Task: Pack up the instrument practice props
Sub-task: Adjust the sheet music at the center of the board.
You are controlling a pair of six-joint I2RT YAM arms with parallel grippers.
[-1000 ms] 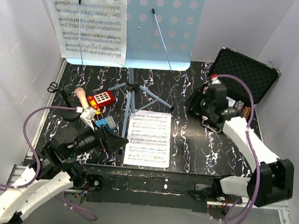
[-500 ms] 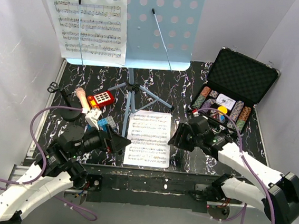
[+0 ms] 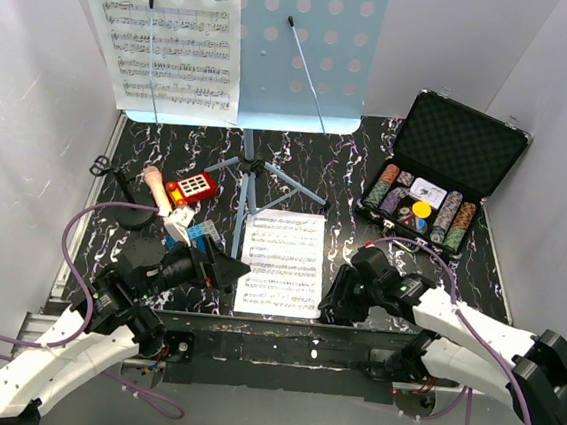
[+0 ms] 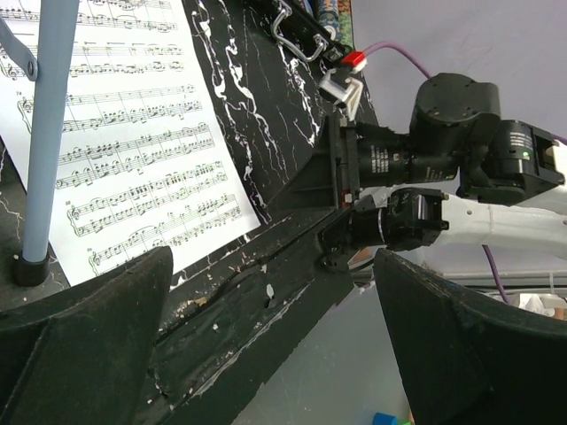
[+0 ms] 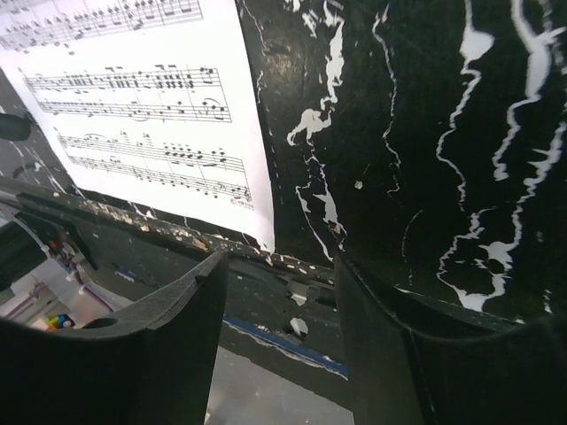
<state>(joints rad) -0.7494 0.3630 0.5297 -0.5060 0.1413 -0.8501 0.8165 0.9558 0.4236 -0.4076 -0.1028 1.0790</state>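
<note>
The light-blue perforated music stand [image 3: 309,54] rises at the back on tripod legs [image 3: 249,184], with one sheet-music page [image 3: 164,45] on its left half. Another page [image 3: 282,263] lies flat at the table's front. The pale-headed microphone [image 3: 153,186] leans over its black round base [image 3: 132,216] on the left. My left gripper [image 3: 233,268] is open at the flat page's left edge; its wrist view shows the page [image 4: 133,150] and a stand leg [image 4: 44,133]. My right gripper [image 3: 335,303] is open and empty beside the page's front right corner [image 5: 252,208].
A black foam-lined case of poker chips [image 3: 448,178] stands open at the back right. A red keypad toy [image 3: 192,187] and a blue-and-white block [image 3: 196,232] lie near the left gripper. The table's chipped front edge [image 5: 301,292] runs just beneath the right fingers.
My right arm has swung from the poker-chip case down to the front edge beside the flat page. The left gripper has stayed almost where it was.
</note>
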